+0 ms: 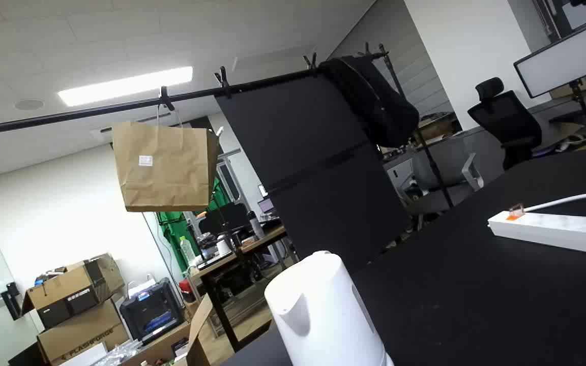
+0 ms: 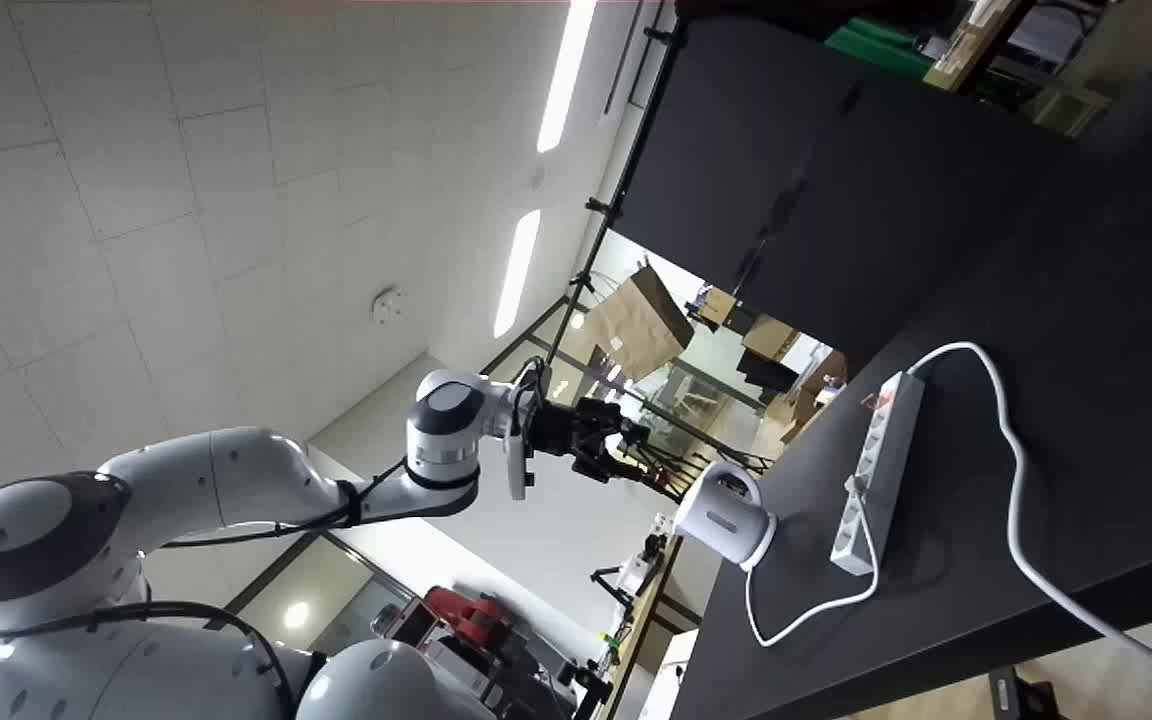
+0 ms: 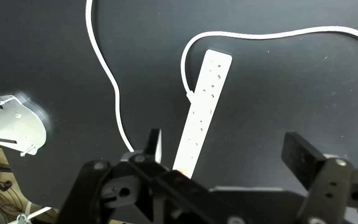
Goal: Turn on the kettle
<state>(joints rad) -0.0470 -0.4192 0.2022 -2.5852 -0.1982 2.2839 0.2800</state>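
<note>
The white kettle point(image 1: 326, 310) stands large at the bottom of an exterior view, its spout side facing that camera. It also shows in an exterior view point(image 2: 724, 522) on its base on the black table, with its handle in sight. A white cord runs from its base to the power strip. The kettle is out of the wrist view, and I cannot make out its switch. My gripper point(image 2: 626, 455) hangs above the table, apart from the kettle. In the wrist view my gripper point(image 3: 225, 149) is open, its fingers wide apart with nothing between them.
The white power strip point(image 3: 202, 115) lies on the black table point(image 3: 259, 109), also in both exterior views point(image 1: 557, 233) point(image 2: 881, 475). A second white cord point(image 2: 1016, 480) runs from its end over the table edge. A pale metal plate point(image 3: 14, 124) sits at the table's edge.
</note>
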